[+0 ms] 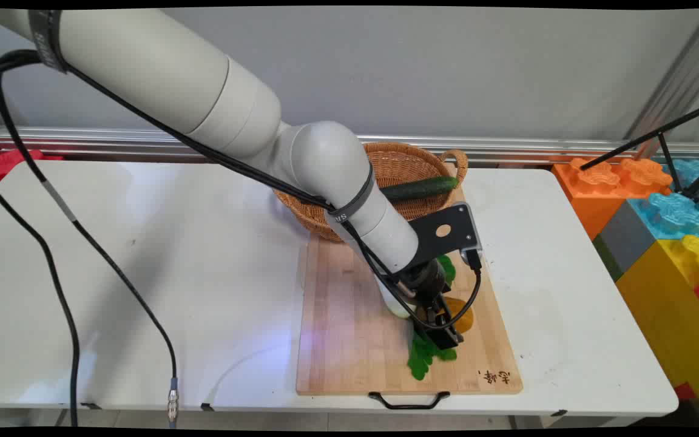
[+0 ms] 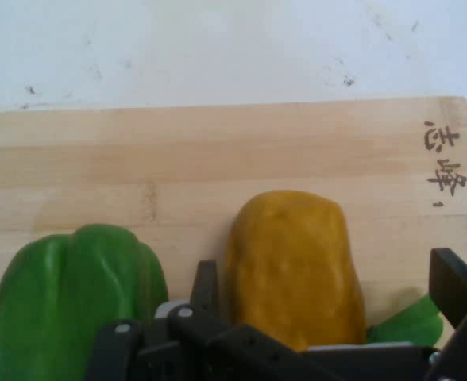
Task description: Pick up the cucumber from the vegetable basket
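- the claw [image 2: 321,317] is open wide, low over the wooden board [image 1: 349,315] on the white tabletop [image 1: 143,255]
- a yellow-brown lump [image 2: 293,266] sits between its fingers [image 2: 456,286], not squeezed
- a green pepper [image 2: 71,305] sits just beside it, so a finger might bump it
- a cucumber [image 1: 420,189] lies across the basket [image 1: 398,164] behind the board

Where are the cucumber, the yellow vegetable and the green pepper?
cucumber [image 1: 420,189]: main view, middle of its length, lying across the basket.
yellow vegetable [image 2: 293,266]: hand view, centre of its top face.
green pepper [image 2: 71,294]: hand view, middle of its rounded body.
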